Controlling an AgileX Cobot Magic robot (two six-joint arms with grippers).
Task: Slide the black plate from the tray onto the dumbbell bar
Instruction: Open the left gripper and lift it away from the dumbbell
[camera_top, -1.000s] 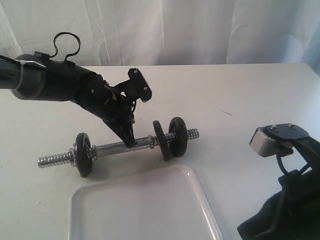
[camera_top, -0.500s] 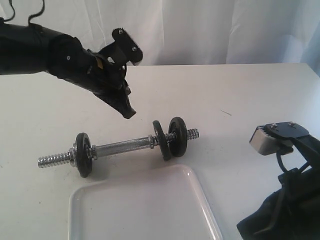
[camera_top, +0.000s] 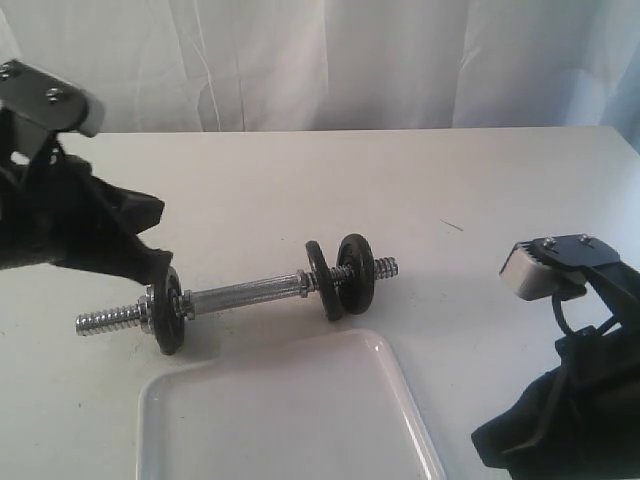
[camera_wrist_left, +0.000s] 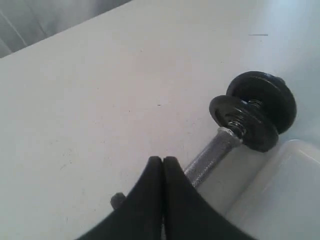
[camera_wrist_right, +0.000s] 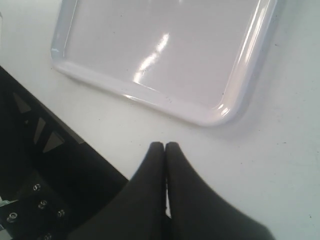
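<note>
Firstly, left end effector (camera_wrist_left: 163, 161): two black fingers pressed flat together, no gap, nothing gripped. The knurled dumbbell bar (camera_wrist_left: 207, 159) runs out from behind the tips, with no contact between them. Left arm (camera_top: 70, 225): dark bulk at the left edge of the exterior view, raised well above the table (camera_top: 480, 180), its lower edge just beside the left-hand disc (camera_top: 168, 312), wrist camera bracket (camera_top: 45, 98) uppermost. Right end effector (camera_wrist_right: 165, 147): fingers likewise closed tip to tip, holding nothing, poised over bare table near one rounded corner of the tray (camera_wrist_right: 150, 97), apart from its rim. Right arm (camera_top: 580, 420): folded low at the lower right of the exterior view, silver wrist camera (camera_top: 545, 270) on top. Black plate (camera_top: 321, 280): threaded on the bar towards its right end, leaning slightly, just beside a thicker black disc (camera_top: 356, 272) on its outer side and a nut on its inner side. In the left wrist view it is the nearer disc of the pair. Bar: lying on the table, threaded ends projecting past the discs. Tray: white, glossy, on the table in front of the bar, near it but not touching. White curtain (camera_top: 350, 60) behind.
</note>
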